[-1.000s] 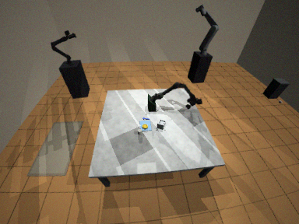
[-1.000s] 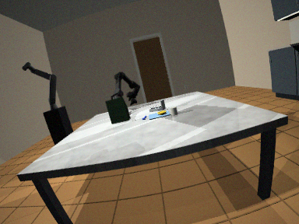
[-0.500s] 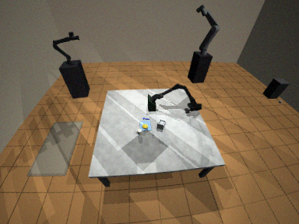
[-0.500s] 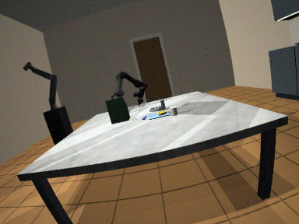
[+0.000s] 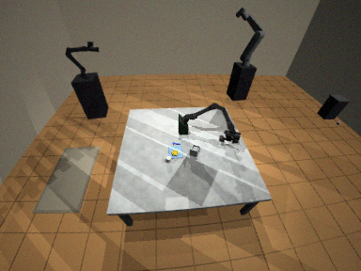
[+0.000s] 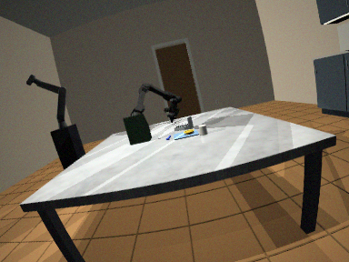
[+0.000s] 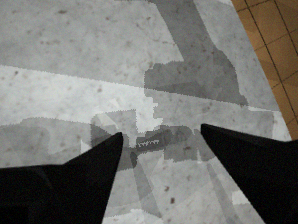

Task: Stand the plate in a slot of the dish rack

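The grey dish rack (image 5: 195,151) (image 6: 184,125) stands near the middle of the table (image 5: 155,188) (image 6: 254,136) (image 7: 60,45). Left of it a small yellow round thing (image 5: 174,152) (image 6: 188,132), seemingly the plate, lies flat on a blue mat (image 5: 179,155) (image 6: 180,136). My gripper (image 5: 230,137) (image 6: 172,119) (image 7: 161,132) is open and empty. It hangs low over the table top, well to the right of the rack and near the table's right edge. The wrist view shows only bare table top and shadows between the fingers.
A white cup (image 5: 168,159) (image 6: 203,129) stands beside the mat and a blue pen (image 5: 176,143) (image 6: 167,136) lies behind it. My arm's dark base (image 5: 182,126) (image 6: 137,129) stands at the table's back. Two other arms on pedestals (image 5: 89,94) (image 5: 242,80) stand on the floor.
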Robot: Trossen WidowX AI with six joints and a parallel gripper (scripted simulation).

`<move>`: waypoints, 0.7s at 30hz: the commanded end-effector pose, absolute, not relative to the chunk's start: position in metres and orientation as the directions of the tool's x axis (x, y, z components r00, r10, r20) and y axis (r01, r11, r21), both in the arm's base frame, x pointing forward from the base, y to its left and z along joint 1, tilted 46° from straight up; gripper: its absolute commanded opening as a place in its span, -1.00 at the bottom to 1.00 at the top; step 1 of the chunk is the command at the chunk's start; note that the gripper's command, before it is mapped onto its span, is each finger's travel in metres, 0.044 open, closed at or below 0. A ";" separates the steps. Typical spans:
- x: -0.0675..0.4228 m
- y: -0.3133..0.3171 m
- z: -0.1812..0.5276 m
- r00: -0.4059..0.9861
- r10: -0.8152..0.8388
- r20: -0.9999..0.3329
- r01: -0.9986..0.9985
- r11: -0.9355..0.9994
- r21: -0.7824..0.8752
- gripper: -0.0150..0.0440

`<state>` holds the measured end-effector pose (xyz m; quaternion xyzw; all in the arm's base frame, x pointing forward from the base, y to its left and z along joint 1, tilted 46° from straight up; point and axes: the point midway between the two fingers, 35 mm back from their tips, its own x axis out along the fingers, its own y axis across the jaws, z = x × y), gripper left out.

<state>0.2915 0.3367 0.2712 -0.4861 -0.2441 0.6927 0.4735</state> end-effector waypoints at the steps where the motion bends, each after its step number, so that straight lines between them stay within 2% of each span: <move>1: 0.314 0.318 0.249 -0.042 0.875 -0.482 -0.538 -0.426 -0.727 0.86; 13: 0.373 0.247 0.200 0.064 0.816 -0.574 -0.816 -0.289 -0.501 0.86; 21: 0.397 0.193 0.172 0.122 0.773 -0.622 -0.913 -0.159 -0.376 0.86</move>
